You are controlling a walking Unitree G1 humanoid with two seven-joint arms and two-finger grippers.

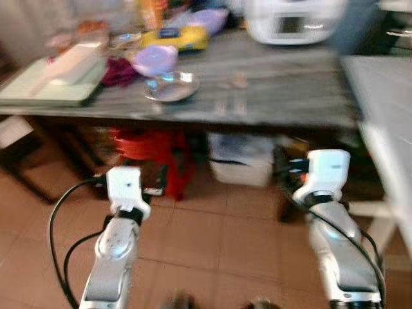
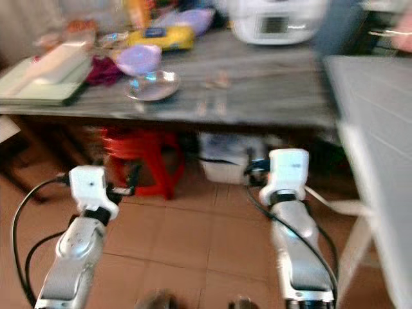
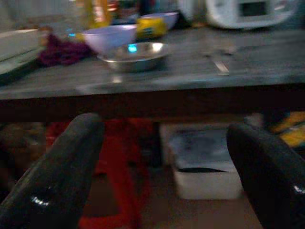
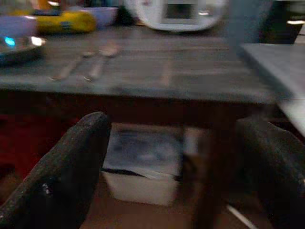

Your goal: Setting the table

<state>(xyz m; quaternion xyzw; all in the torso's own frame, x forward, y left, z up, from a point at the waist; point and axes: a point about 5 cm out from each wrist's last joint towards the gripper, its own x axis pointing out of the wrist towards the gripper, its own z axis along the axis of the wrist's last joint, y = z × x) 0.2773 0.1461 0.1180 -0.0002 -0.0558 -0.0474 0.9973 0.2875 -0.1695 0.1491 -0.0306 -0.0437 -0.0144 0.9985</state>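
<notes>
Both grippers, left gripper (image 3: 162,171) and right gripper (image 4: 176,167), hang spread and empty in front of the table (image 1: 277,90) edge while I approach; the metal dish (image 1: 171,86) and purple bowl (image 1: 155,59) wait on top.

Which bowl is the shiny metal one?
The low steel bowl nearest the table's front edge. The purple bowl just behind it and the other purple one farther back are plastic-looking, not shiny.

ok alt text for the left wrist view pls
Two open black fingers frame a dark table edge ahead, blurred. On it sit a steel bowl, a lilac bowl and a white cooker; below, a red stool.
</notes>
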